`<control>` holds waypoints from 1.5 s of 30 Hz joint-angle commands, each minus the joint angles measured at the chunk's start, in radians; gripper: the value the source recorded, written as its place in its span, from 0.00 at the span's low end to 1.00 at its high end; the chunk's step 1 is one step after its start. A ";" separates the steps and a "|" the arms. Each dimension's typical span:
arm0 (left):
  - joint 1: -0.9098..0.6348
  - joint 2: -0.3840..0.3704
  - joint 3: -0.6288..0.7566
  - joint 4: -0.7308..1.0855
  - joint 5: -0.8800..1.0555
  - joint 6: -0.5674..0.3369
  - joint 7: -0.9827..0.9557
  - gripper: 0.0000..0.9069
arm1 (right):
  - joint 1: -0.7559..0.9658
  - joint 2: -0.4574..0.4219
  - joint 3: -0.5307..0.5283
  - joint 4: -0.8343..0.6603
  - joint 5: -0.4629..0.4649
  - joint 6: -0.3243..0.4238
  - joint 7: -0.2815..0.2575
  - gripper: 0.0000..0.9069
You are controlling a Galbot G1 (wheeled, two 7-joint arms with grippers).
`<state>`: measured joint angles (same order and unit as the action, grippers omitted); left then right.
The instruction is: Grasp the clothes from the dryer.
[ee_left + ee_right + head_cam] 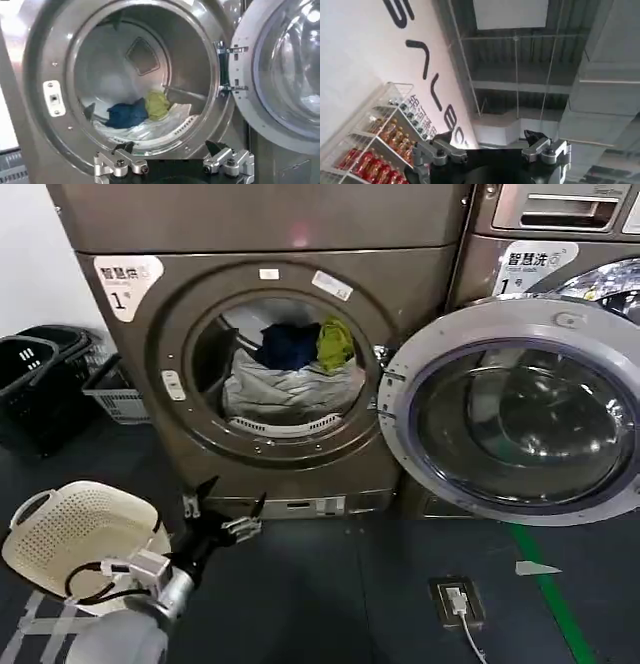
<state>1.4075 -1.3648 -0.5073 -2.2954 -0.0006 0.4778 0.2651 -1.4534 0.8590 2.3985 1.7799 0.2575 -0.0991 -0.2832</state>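
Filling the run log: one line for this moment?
left gripper open, before dryer | clothes in drum | right gripper open, raised

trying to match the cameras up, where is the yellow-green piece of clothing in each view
Head view: yellow-green piece at the upper right of the clothes inside the dryer, beside the navy piece.
Left wrist view: it lies deep in the drum, touching the navy piece.
Right wrist view: not in it.
Shared landmark: the open round door.
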 commanded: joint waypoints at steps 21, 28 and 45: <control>0.024 -0.008 -0.022 -0.033 0.013 0.001 -0.010 1.00 | 0.011 0.002 -0.017 -0.018 -0.021 0.006 0.000 1.00; 0.024 -0.007 -0.037 -0.044 0.014 0.004 -0.020 1.00 | 0.008 0.004 -0.022 -0.019 -0.020 0.002 0.031 1.00; 0.043 -0.019 -0.052 -0.073 0.016 0.006 -0.049 1.00 | 0.038 0.002 -0.044 -0.019 0.026 0.023 0.025 1.00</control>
<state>1.4505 -1.3842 -0.5590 -2.3635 0.0153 0.4849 0.2181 -1.4249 0.8605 2.3624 1.7610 0.2760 -0.0780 -0.2619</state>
